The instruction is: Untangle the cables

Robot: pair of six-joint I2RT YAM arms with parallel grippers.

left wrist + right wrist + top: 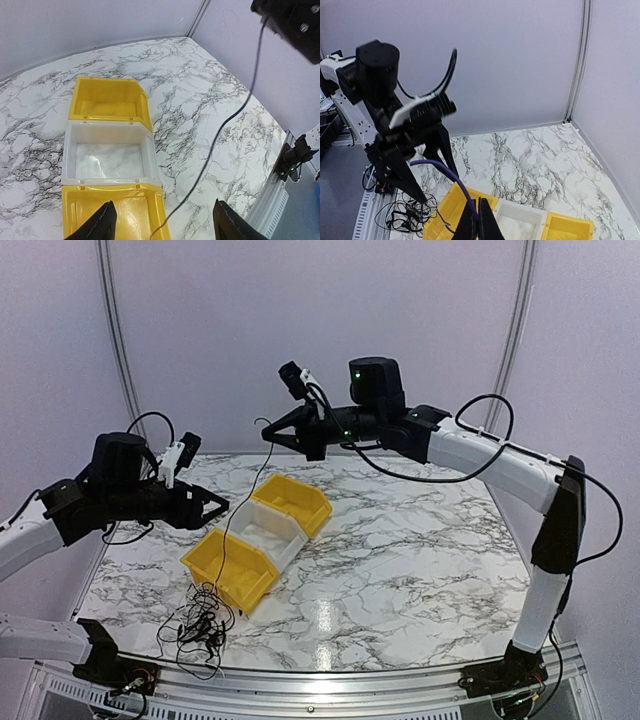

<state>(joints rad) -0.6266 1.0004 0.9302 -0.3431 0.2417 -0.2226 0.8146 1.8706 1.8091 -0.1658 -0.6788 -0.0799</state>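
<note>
The cables lie as a loose black tangle [200, 628] on the marble table near its front left edge, also seen in the right wrist view as a tangle [402, 216]. One thin strand [233, 523] rises from it to my right gripper [268, 436], which is raised above the bins and shut on that strand [464, 190]. My left gripper [216, 512] hovers lower, open. In its wrist view the strand [215, 145] runs between its spread fingers [102, 223] without touching them.
Three bins stand in a diagonal row: a yellow bin [232, 570] nearest the tangle, a white bin [268, 525] in the middle, and a yellow bin [296, 502] beyond. The marble table [420, 570] ends at a metal rail in front.
</note>
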